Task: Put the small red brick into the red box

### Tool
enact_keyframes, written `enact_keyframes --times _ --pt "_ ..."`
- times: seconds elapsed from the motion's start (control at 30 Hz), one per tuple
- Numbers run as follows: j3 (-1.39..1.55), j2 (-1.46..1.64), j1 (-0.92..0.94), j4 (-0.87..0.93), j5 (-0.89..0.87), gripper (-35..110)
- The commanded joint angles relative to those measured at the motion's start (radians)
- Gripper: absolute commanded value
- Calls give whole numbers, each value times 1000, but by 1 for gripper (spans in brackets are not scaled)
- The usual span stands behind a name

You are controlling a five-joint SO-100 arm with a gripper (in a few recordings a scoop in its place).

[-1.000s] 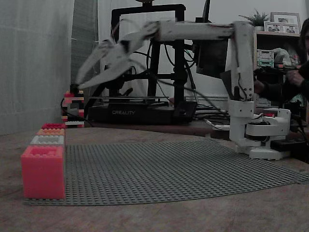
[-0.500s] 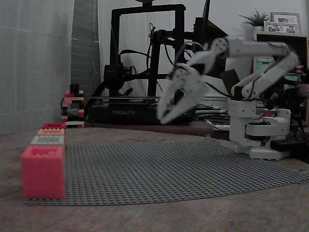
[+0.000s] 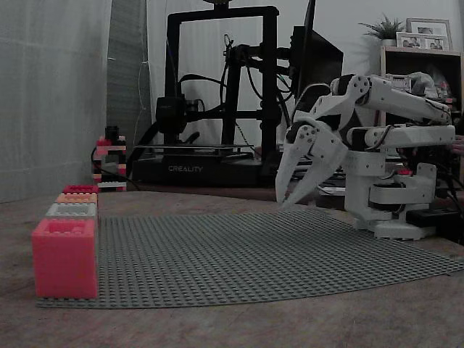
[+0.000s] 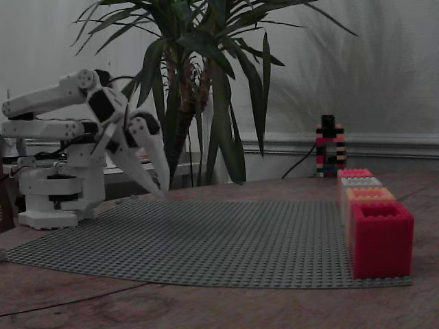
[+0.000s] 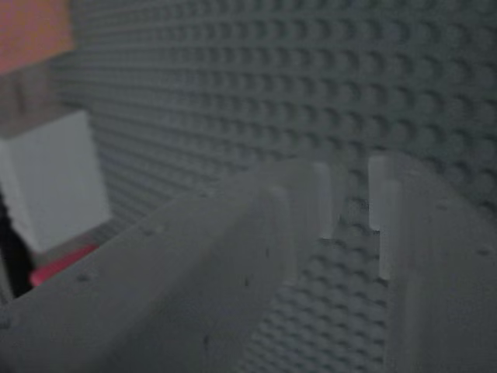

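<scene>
Lying flat on the brown table (image 3: pixel 239 326) is a big grey mat (image 3: pixel 254 254) full of little bumps. A tall green plant (image 4: pixel 206 82) stands behind the table in a fixed view.

The white robot arm (image 3: pixel 391 138) sits folded up at the right far edge of the mat in a fixed view. Its gripper (image 3: pixel 283 203) points down, just above the mat. In the wrist view its two fingers (image 5: pixel 233 264) are a little apart, and the bumpy mat shows through the gap.

Four boxes stand in a row along the left edge of the mat in a fixed view. The pink box (image 3: pixel 64 257) is nearest, then the white box (image 3: pixel 71 210), then the orange box (image 3: pixel 76 197). The red box (image 3: pixel 80 189) is the far one. In the other fixed view the red box (image 4: pixel 381 240) is nearest, on the right.

I cannot tell where the small red brick is, because the inside of each box is hidden.
</scene>
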State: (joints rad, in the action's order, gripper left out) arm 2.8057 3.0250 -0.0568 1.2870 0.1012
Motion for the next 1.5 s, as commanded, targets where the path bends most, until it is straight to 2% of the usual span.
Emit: enact_keyframes --times 0.0,0.33,1.47 --pt "12 64 -18 49 -9 0" --pt "41 160 -14 104 -89 0" --pt "48 195 -14 123 -86 0"
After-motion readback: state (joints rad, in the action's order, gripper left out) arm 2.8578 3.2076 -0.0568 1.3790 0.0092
